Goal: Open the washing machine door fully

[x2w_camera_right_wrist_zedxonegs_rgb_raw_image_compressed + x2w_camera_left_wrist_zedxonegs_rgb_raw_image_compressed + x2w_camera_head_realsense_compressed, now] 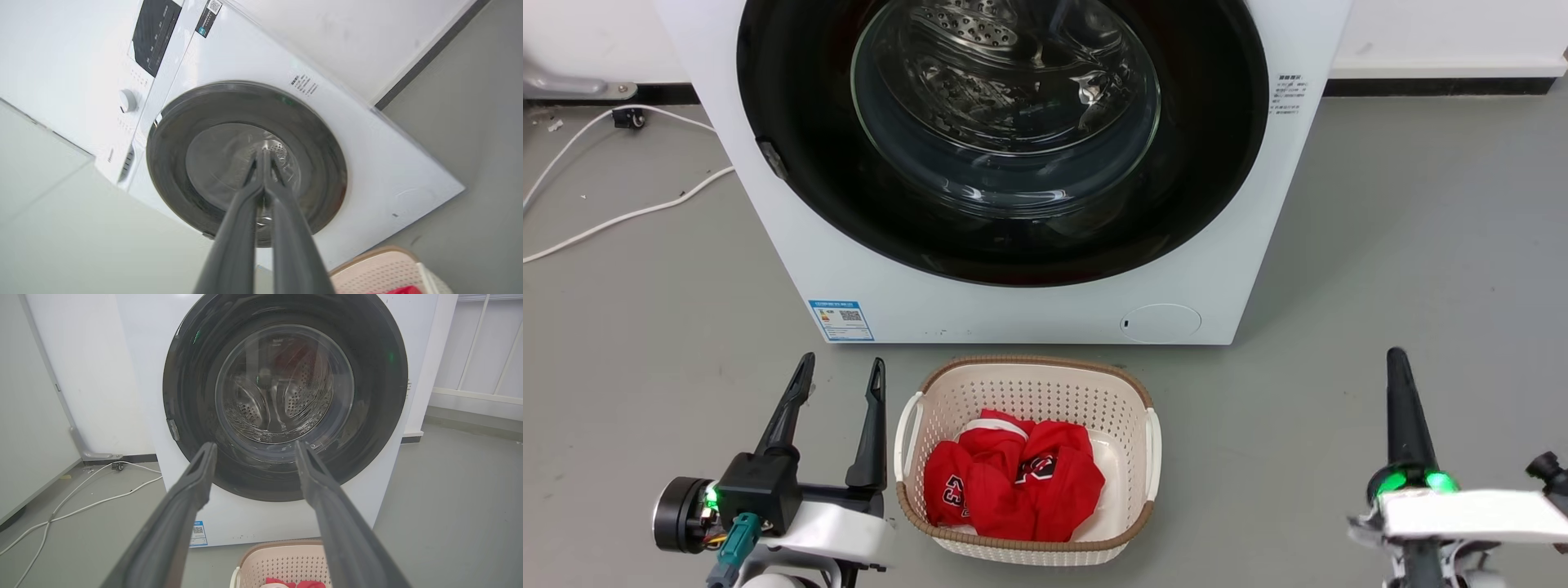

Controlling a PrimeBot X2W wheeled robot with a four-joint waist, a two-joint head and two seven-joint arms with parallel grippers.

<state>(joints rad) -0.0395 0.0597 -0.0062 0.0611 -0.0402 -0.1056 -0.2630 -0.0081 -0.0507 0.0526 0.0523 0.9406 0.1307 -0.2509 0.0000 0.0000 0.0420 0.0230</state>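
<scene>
The washing machine door (1201,163) is a large round glossy black disc with a clear glass bowl, lying flat against the white machine front, closed. It also faces the left wrist view (192,396) and the right wrist view (171,163). A small latch tab sits on its left rim (772,159). My left gripper (841,384) stands open at the lower left, well short of the machine, nothing between its fingers (196,486). My right gripper (1396,359) is at the lower right, fingers pressed together and empty, tips (263,157) apart from the door.
A beige laundry basket (915,425) holding red clothes (1013,482) stands on the grey floor right in front of the machine, between my arms. White cables (621,216) trail over the floor to the left. A white wall panel (28,416) stands at the left.
</scene>
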